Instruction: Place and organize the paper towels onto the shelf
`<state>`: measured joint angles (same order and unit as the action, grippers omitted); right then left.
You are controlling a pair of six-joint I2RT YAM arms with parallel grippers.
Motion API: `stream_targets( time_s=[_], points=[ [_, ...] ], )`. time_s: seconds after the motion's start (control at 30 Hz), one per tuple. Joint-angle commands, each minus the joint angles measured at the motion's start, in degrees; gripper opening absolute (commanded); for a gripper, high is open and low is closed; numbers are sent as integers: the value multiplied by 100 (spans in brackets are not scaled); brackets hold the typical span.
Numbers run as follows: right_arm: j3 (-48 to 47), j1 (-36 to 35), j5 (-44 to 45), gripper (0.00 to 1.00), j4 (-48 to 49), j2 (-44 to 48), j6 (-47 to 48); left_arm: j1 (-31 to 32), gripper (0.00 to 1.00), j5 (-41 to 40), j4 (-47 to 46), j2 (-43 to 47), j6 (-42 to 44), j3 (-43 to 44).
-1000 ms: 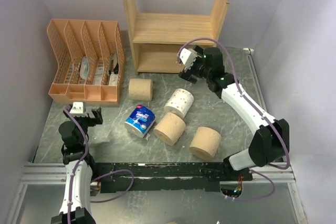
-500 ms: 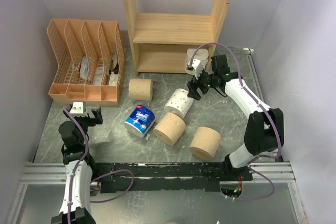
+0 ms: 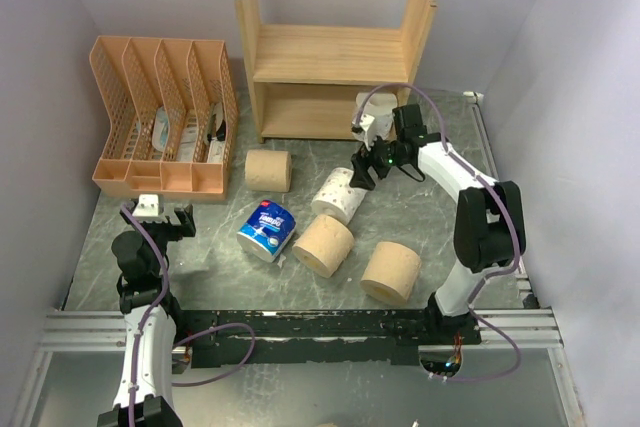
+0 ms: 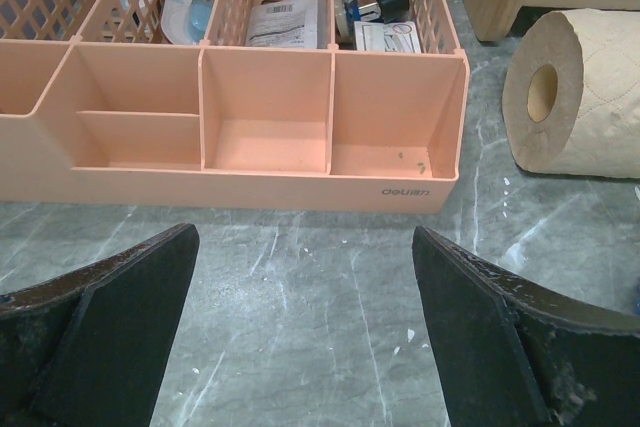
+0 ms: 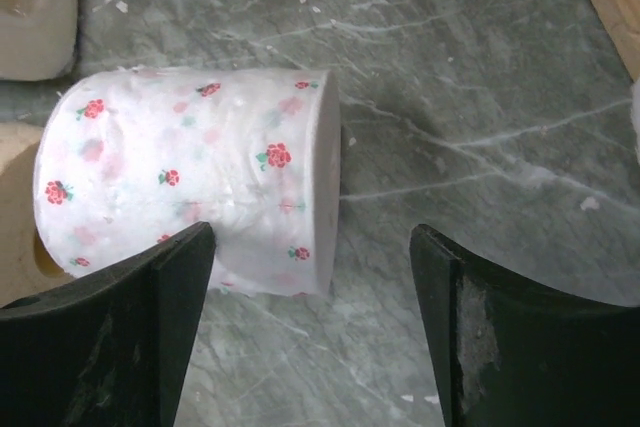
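Right gripper [image 5: 310, 242]: wide, empty; I have brought it from the shelf [image 3: 330, 52] to over the floral roll [image 5: 190, 177] in front.
White roll [image 3: 367, 107]: now on shelf's lower tier.
Left gripper [image 4: 305, 247]: wide, empty.
Next pick, I judge: floral roll.

Tan roll [image 4: 585, 87] cut by frame edge; far white roll [image 3: 365, 105] half hidden behind R arm [image 3: 440, 160].
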<state>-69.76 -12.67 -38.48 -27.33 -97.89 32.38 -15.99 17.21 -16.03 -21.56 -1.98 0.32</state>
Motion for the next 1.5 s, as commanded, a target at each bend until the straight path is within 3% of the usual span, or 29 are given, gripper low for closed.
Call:
stream_targets(
  time_s=[0.0,0.2,0.27,0.3,0.43,0.7,0.87,1.1,1.27,1.47],
  points=[
    [-347,4,-487,73,-349,-383,197,-63,100,168,-102,62,13,-418],
    [-855,18,-1043,40,-1336,-879,802,-68,100,164,-102,47,13,-424],
    [-953,40,-1144,17,-1595,-963,1004,-65,100,168,-102,47,13,-419],
    [-994,59,-1187,1,-1708,-991,1074,-64,100,166,-102,47,13,-420],
    [-1113,162,-1218,0,-1889,-751,1098,-64,100,159,-105,48,13,-419],
    [-1416,-370,-427,0,-1257,992,565,-62,100,158,-111,30,13,-420],
    [-1885,-504,-47,0,-1683,1090,696,-69,100,166,-111,42,13,-420],
    [-465,-1121,1818,0,-316,1569,669,-63,100,168,-102,52,13,-420],
    [-12,-1209,2120,0,154,1464,450,-63,100,165,-100,55,13,-421],
    [-66,-1451,2545,0,-10,1086,358,-68,100,168,-94,60,13,-420]
  ],
)
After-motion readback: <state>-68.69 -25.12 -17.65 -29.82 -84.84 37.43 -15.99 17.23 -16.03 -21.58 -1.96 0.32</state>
